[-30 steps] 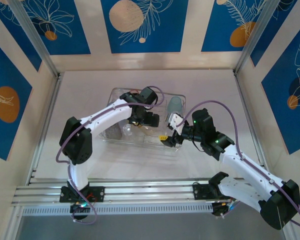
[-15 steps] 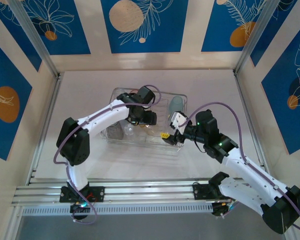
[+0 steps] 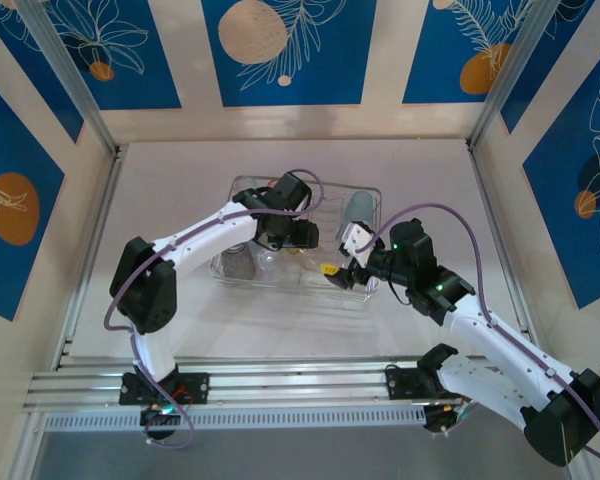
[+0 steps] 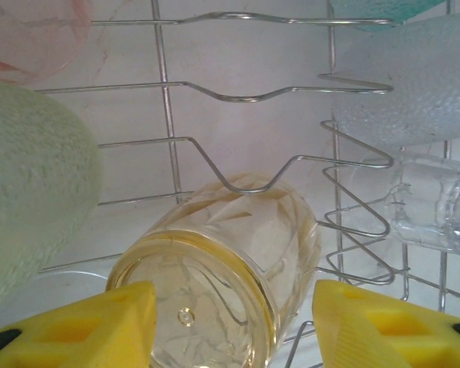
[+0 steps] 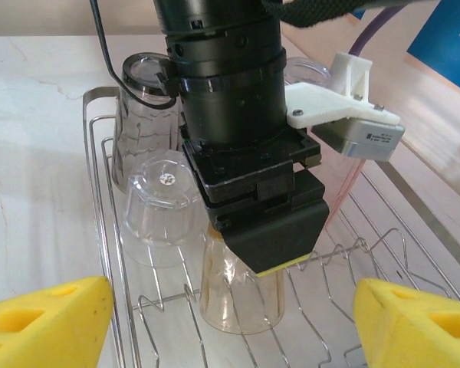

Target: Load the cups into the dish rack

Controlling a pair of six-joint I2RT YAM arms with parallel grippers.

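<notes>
Seen from above, the rack (image 3: 325, 215) sits mid-table (image 3: 180, 320). The left gripper (image 3: 283, 242) points down into its middle, and the right gripper (image 3: 342, 273) hangs over its near right part. A grey cup (image 3: 238, 263) stands in the near left corner.

From the left wrist, an amber cup (image 4: 222, 268) sits base-up on the rack wires between this gripper's yellow fingers (image 4: 77, 326). They are partly spread, one on each side of the base. One overlaps the base rim and the other stands just clear, so a firm pinch cannot be told. A green cup (image 4: 31, 192) is just beside the amber one, a pink cup (image 4: 31, 38) lies beyond it, and a pale blue cup (image 4: 414, 84) is on the opposite side.

From the right wrist, the right fingers (image 5: 46, 322) are spread wide with nothing held, facing the left gripper, which stands over the amber cup. A clear cup (image 5: 165, 207), base-up, is just beside the amber one, with the grey cup behind it near the rack's rim.
</notes>
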